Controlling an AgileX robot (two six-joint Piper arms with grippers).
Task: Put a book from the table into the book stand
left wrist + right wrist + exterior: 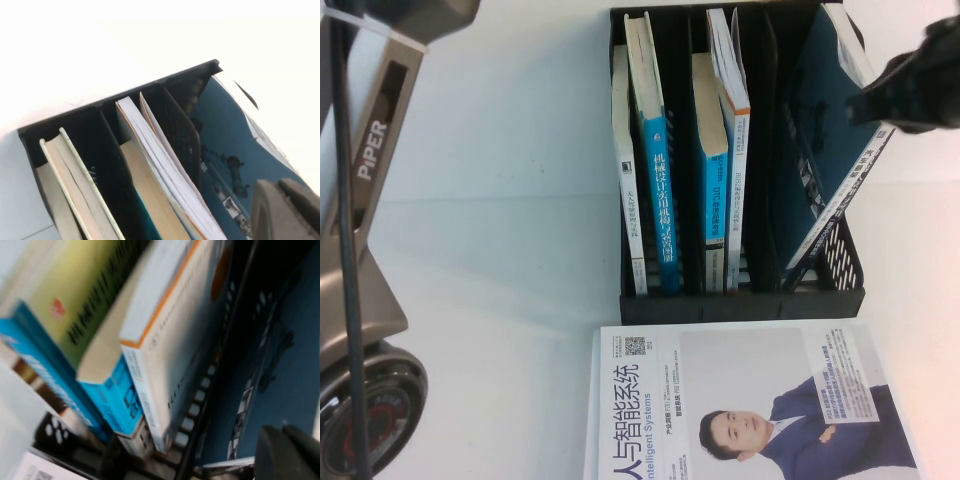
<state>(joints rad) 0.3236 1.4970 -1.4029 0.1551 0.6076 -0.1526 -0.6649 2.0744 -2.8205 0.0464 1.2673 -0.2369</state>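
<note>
Right up front lies the white book with a man in a blue suit on its cover [750, 405], flat on the table just before the black plastic book stand with its upright dividers and mesh sides [735, 300]. And there's the large thin book with the teal-blue back cover [820, 140], already in the stand's rightmost slot, leaning hard, its top edge tipped out over the stand's right wall. The right gripper [910, 85] hangs at that top corner; it's shut, but not clenched on the cover.

The danger? Left leaning, the thin book could slump further or ride over the low mesh wall. Push it upright and it meets the divider beside the white, orange-edged book [732, 150].

Room: the slot is wide, with open table to the stand's right. The left gripper [285, 210] hovers above the stand, fingers shut on nothing.
</note>
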